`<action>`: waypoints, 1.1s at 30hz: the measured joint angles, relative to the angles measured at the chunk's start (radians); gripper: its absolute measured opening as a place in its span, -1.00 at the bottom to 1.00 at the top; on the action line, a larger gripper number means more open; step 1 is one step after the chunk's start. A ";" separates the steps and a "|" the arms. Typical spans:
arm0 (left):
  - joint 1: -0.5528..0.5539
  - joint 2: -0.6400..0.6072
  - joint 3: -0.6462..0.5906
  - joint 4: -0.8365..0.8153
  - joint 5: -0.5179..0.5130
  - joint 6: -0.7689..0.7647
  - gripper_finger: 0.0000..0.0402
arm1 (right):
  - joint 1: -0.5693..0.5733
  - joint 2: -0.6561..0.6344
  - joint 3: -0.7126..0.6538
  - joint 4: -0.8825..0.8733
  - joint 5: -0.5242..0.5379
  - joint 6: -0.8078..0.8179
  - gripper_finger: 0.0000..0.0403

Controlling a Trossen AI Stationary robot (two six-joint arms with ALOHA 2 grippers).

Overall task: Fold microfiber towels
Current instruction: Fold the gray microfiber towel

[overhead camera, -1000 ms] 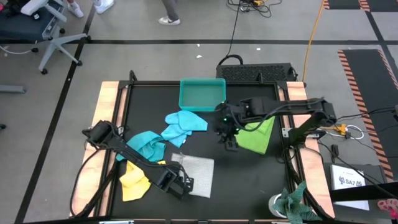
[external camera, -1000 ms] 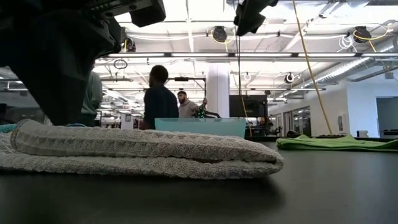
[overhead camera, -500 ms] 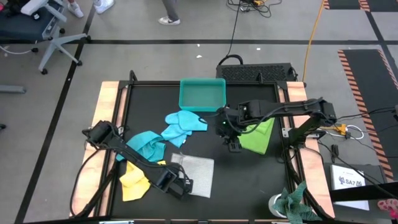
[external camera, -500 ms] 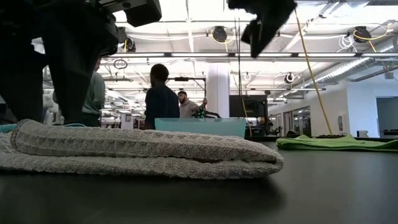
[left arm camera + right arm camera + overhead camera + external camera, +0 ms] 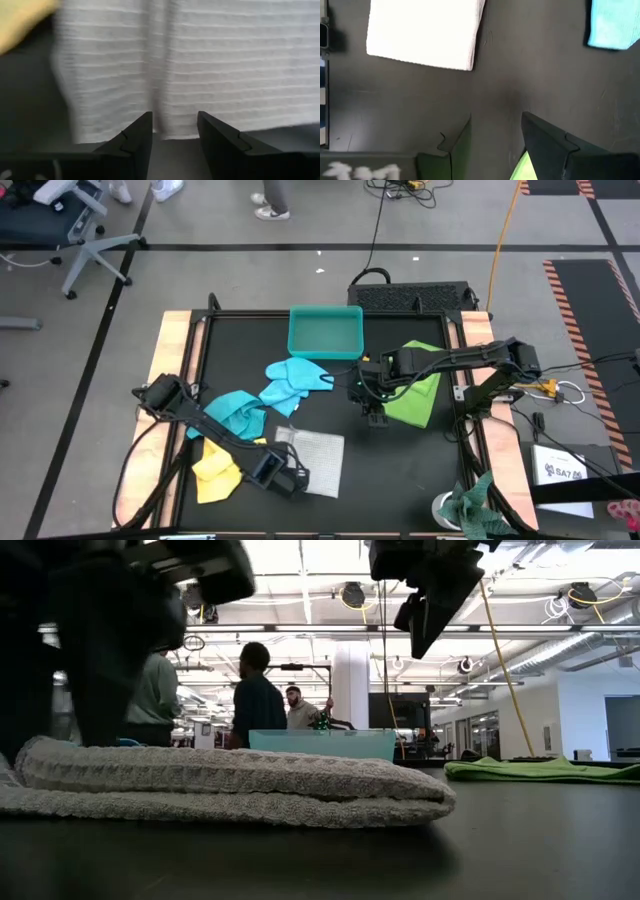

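Two grippers are standing spread and empty as I'm watching. Left gripper [image 5: 173, 131] is hovering at the near edge of the folded pale grey ribbed towel [image 5: 318, 457]; I'm judging it should come down and close on that edge. Right gripper [image 5: 373, 413] is hanging beside the flat lime green towel [image 5: 415, 398].

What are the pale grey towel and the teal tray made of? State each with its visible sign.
Pale grey towel: soft woven or knitted cloth, matte, likely microfiber; ribbed rows show across it and its folded layers sag at rounded edges.
Teal tray: looks like rigid plastic, smooth finish; straight walls, crisp corners, uniform colour.
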 joint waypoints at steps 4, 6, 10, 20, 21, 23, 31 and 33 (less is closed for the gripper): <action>0.003 0.000 -0.044 0.126 -0.001 0.003 -0.21 | 0.000 0.000 0.000 0.013 0.000 0.000 -0.18; 0.003 0.000 -0.066 0.144 0.015 -0.005 -0.21 | 0.000 0.000 0.000 0.016 0.000 0.000 -0.18; 0.003 0.000 -0.073 0.140 0.039 -0.024 -0.24 | 0.000 0.000 0.000 0.015 0.000 0.000 -0.18; 0.021 0.000 -0.073 0.128 0.062 -0.015 -0.95 | 0.000 0.000 0.000 0.015 -0.001 0.000 -0.18; 0.021 0.000 -0.069 0.124 0.062 -0.012 -0.94 | 0.000 0.000 0.000 0.015 -0.001 0.000 -0.18; 0.021 0.000 -0.052 0.108 0.062 -0.008 -0.95 | 0.000 0.000 0.000 0.015 -0.001 0.000 -0.18; 0.021 0.000 0.081 -0.128 0.057 0.000 -0.98 | 0.000 0.000 0.000 0.015 -0.001 -0.003 -0.18; 0.019 0.000 0.111 -0.210 0.057 -0.005 -0.98 | 0.000 0.000 0.000 0.015 -0.001 -0.003 -0.18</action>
